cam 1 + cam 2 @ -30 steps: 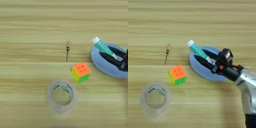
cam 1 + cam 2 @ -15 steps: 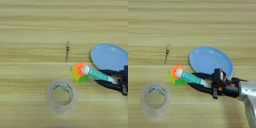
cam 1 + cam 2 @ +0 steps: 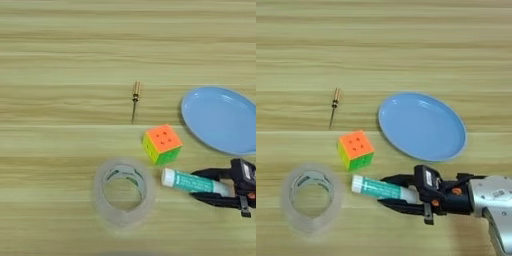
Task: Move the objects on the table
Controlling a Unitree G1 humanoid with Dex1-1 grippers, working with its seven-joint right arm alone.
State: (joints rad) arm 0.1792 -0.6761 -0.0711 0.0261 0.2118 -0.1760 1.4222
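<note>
The tool [image 3: 390, 194] is pinching the white-and-teal glue stick [image 3: 378, 188] between its two black fingers, one above and one below the tube's rear half, with the silver forearm [image 3: 495, 200] reaching in from the right edge. The stick is lying nearly level and low, close over the worktop [image 3: 381, 45]; whether it is already resting on the wood cannot be told. A second ago the same stick was being held over the blue plate [image 3: 422, 125]; half a second ago it was travelling forward with its cap near the cube; now it is sitting further toward the near edge, and the plate is standing bare.

The cap end is pointing left, coming near the clear tape roll [image 3: 307, 196] without touching it, with the puzzle cube [image 3: 356, 149] just beyond it. The small screwdriver [image 3: 333, 106] is lying well apart, unmoved like the roll and the cube.

So the stick is being taken off the plate and brought down among the other things; release looks like the step remaining.
</note>
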